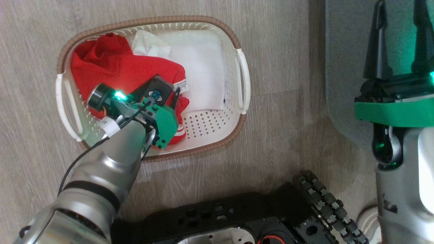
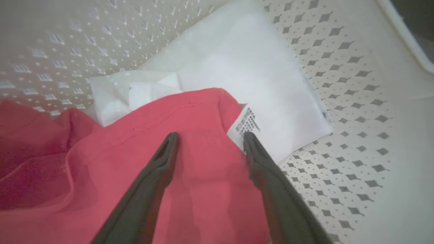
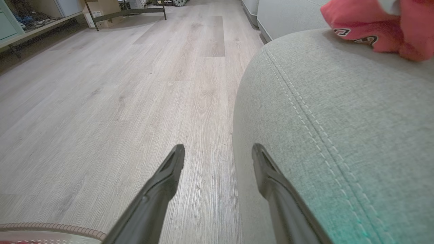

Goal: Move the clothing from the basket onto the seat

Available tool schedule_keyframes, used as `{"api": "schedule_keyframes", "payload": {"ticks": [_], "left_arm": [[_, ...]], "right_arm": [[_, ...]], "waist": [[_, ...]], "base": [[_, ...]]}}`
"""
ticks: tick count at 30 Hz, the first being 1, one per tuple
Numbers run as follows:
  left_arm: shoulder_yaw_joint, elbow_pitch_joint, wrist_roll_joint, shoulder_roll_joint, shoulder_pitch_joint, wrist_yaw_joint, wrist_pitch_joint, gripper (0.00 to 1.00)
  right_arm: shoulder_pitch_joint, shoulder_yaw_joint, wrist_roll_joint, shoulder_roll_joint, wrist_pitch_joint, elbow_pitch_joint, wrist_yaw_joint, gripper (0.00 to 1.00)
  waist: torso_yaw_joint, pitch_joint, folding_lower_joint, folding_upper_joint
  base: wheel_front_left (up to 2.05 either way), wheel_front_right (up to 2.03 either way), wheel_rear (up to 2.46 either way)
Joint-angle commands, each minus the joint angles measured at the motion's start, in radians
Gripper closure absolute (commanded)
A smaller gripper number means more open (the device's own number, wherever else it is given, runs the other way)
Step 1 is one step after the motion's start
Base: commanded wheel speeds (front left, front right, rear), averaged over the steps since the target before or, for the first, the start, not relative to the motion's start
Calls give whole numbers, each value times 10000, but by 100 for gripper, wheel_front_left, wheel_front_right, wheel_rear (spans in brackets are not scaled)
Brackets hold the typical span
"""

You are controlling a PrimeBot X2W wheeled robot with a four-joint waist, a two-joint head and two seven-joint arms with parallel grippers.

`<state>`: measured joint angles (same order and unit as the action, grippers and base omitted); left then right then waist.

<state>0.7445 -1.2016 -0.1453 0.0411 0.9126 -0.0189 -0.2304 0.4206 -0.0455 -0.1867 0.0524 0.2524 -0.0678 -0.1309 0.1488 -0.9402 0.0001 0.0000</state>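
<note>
The cream basket [image 1: 237,64] stands on the wood floor. In it lies red clothing [image 1: 112,67], bunched over a flat white sheet [image 1: 200,67]. My left gripper [image 1: 171,101] reaches down into the basket. In the left wrist view that gripper [image 2: 210,137] is open, with its fingertips [image 2: 171,137] at the red clothing [image 2: 190,176] and one tip beside a white care label [image 2: 245,123]. My right gripper [image 1: 400,37] hangs open and empty at the edge of the grey-green seat [image 1: 339,67]. A red garment [image 3: 373,27] with lettering lies on the seat [image 3: 339,118].
My black wheeled base [image 1: 237,217] and a roller wheel [image 1: 325,203] sit just below the basket. A strip of wood floor [image 1: 284,118] separates basket and seat. Farther off stand a second cushion [image 3: 288,13] and low shelving with a box [image 3: 98,13].
</note>
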Motion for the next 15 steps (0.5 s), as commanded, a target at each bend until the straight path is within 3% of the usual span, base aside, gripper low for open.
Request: {"api": "schedule_keyframes", "payload": {"ticks": [1, 6, 8, 9, 10, 15], "left_arm": [[-48, -3, -74, 92, -186, 62, -60, 0], [82, -395, -210, 92, -12, 186, 205, 1], [124, -462, -269, 91, 3, 215, 192, 67], [148, -491, -299, 91, -6, 223, 184, 95], [170, -514, -336, 91, -26, 227, 171, 100], [267, -446, -575, 91, -223, 171, -31, 100]], "right_arm": [[-249, 207, -111, -22, 93, -362, 2, 0], [-194, 246, -171, -22, 93, -345, 2, 0], [-183, 233, -178, -22, 93, -322, 2, 0], [-187, 226, -177, -22, 93, -304, 2, 0], [-195, 218, -171, -22, 93, -277, 2, 0], [-193, 259, -131, -22, 93, -50, 2, 0]], "waist": [[33, -42, -1, 0], [111, -134, -1, 0], [118, -127, -1, 0], [116, -101, -1, 0], [112, -66, -1, 0], [19, 350, -1, 0]], "base": [[0, 0, 0], [0, 0, 0], [0, 0, 0], [0, 0, 0], [0, 0, 0], [0, 0, 0]]}}
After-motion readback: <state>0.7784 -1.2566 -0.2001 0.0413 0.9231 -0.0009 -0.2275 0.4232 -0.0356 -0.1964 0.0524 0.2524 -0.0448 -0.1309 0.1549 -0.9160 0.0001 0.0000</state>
